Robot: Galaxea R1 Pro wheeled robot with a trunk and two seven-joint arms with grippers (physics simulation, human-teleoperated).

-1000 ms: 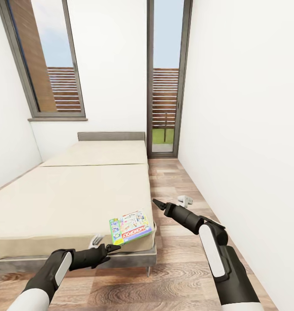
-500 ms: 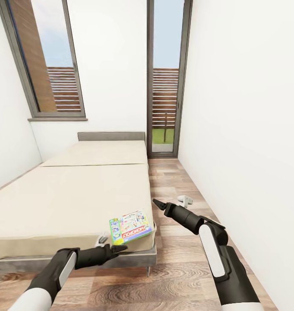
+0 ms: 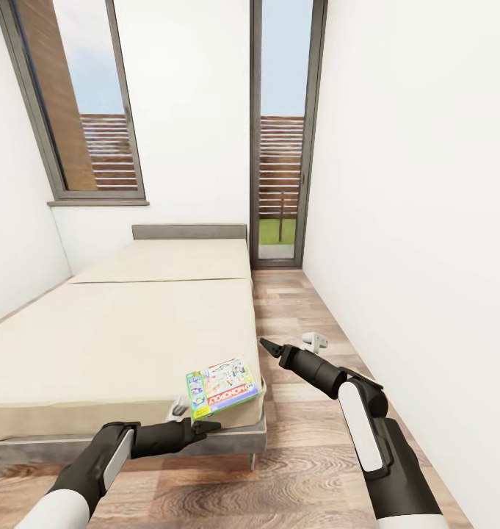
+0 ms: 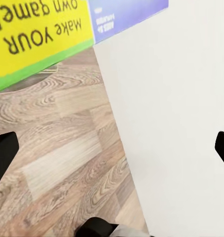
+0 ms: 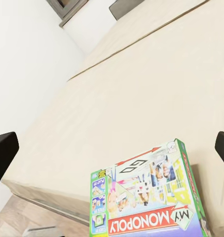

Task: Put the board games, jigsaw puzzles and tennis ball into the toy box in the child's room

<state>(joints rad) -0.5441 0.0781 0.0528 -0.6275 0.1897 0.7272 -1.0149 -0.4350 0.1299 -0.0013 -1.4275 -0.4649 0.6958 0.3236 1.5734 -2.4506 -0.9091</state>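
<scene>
Monopoly board game point(image 3: 222, 387), the green-white flat box with the red banner, lies at the lower middle of your head view, on the near right corner of the low bed with its plain beige mattress cover point(image 3: 117, 330), one corner reaching just past the mattress edge. Your left gripper point(image 3: 198, 419), black, sits at the lower left of the frame just below that box, by the grey bed frame, its fingertips close to the box's near edge; whether it touches the box you cannot tell. In your left wrist view its fingertips point(image 4: 3, 155) sit at opposite frame edges, so the jaws stand wide, with the box's yellow and blue side point(image 4: 48, 29) ahead and wood-plank floor point(image 4: 57, 168) and white wall behind. Your right gripper point(image 3: 268, 345) hangs right of centre over the floor strip between bed and white right wall point(image 3: 411, 220), near the box's far right corner but apart from it. Its jaws also stand wide, as your right wrist view shows the box point(image 5: 149, 197) between the tips. The small white piece just beyond the right gripper is part of it. Tall dark-framed windows point(image 3: 279, 132) fill the far wall behind the grey headboard point(image 3: 189, 232).
</scene>
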